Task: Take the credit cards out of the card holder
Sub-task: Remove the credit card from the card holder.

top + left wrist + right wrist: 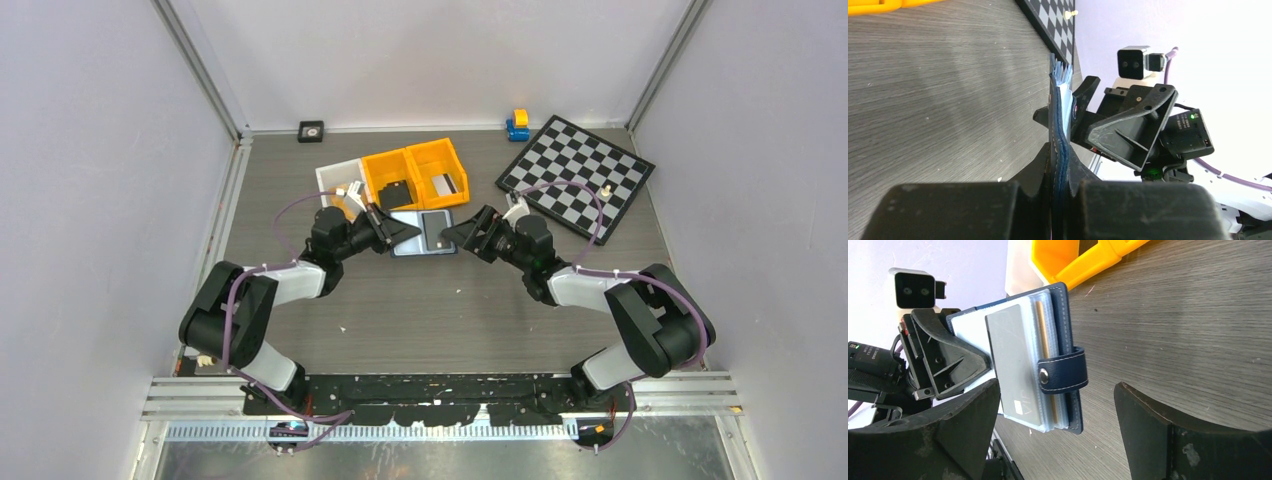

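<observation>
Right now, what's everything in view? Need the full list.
card holder: 1, navy, open, mid-table, in left gripper
cards: 2 visible, grey and gold, in the card holder's sleeves
orange bins: 2, orange, behind card holder
white bin: 1, white, left of orange bins
chessboard: 1, black and white, far right
pawn: 1, pale, on chessboard
toy: 1, blue and yellow, back edge
black square: 1, black, back left
table: 1, grey wood grain
left gripper: 1, black, shut on card holder
right gripper: 1, black, open, at card holder's snap tab
</observation>
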Tool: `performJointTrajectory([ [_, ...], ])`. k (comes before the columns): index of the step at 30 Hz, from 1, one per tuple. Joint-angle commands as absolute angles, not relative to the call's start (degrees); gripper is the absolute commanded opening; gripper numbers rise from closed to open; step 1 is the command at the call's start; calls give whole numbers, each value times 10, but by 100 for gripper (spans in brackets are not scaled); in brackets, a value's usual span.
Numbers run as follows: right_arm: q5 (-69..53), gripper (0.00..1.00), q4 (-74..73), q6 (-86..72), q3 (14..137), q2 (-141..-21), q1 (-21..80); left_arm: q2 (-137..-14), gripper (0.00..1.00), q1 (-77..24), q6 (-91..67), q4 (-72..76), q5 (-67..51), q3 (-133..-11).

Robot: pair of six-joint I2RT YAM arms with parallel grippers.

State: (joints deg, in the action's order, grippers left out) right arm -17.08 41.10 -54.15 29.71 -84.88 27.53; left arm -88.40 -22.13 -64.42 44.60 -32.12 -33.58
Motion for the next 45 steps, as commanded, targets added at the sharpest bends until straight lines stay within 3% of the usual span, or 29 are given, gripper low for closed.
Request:
performJointTrajectory([
  [1, -175, 89, 438, -545, 312, -847, 275, -856, 0, -223, -660, 531, -340, -330],
  [5, -203, 87, 493, -565, 305, -854, 272, -863, 0, -223, -669, 546, -350, -333],
  [13, -227, 58, 553, -571, 287, -832, 272, -877, 0, -223, -678, 556, -352, -333],
  [19, -241, 45, 597, -582, 279, -834, 271, -872, 0, -223, -672, 549, -350, -333],
  [23, -242, 30, 598, -582, 280, -837, 271, -867, 0, -223, -667, 546, -349, -331],
  [30, -254, 12, 606, -585, 285, -842, 271, -859, 0, -223, -658, 532, -346, -332],
  [34, -251, 1, 586, -578, 287, -837, 270, -845, 18, -222, -645, 498, -328, -330],
  [43, -172, 0, 457, -535, 291, -799, 266, -662, 66, -214, -548, 240, -151, -309],
  [45, -153, 1, 412, -520, 300, -792, 266, -604, 70, -215, -530, 211, -99, -296],
])
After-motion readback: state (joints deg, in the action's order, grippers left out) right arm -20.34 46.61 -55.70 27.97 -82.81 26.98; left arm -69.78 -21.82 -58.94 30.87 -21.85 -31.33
